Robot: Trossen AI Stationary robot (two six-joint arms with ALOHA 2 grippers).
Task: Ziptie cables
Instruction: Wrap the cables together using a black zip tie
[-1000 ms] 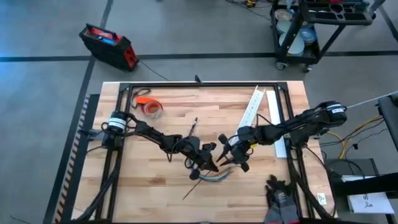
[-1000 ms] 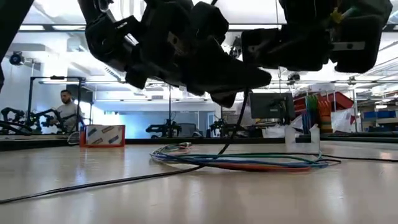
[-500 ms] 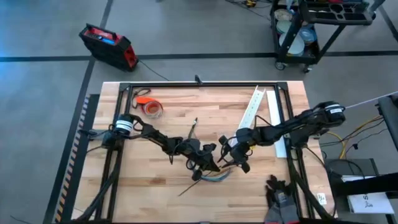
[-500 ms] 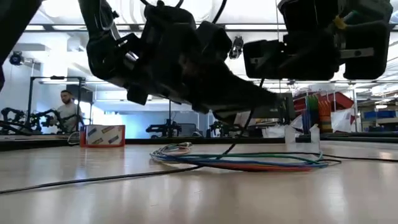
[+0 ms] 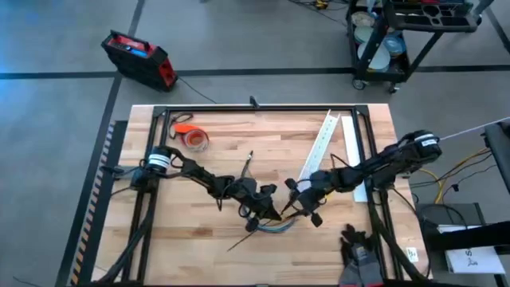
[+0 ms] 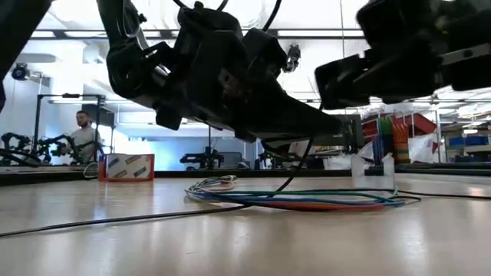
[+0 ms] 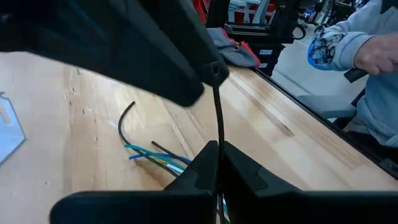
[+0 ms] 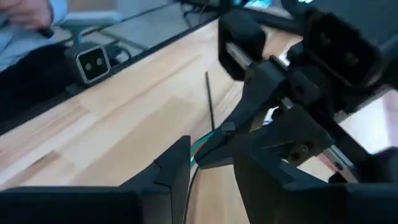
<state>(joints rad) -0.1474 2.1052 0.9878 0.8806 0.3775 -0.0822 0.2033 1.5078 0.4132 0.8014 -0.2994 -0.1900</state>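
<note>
The right gripper [image 5: 296,209] has slid closer, fingers apart; the left gripper [image 5: 267,211] pinches the ziptie [image 7: 218,127] above the cables [image 6: 307,198].

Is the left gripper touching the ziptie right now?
Touching. In the left wrist view the left gripper has its fingers shut on the ziptie, the thin dark strip rising straight from between their tips.

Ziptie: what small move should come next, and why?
Probably bring the right gripper closer to take the free end. The left gripper is shut on the ziptie, above the cables lying on the table; the right is open beside it.
</note>
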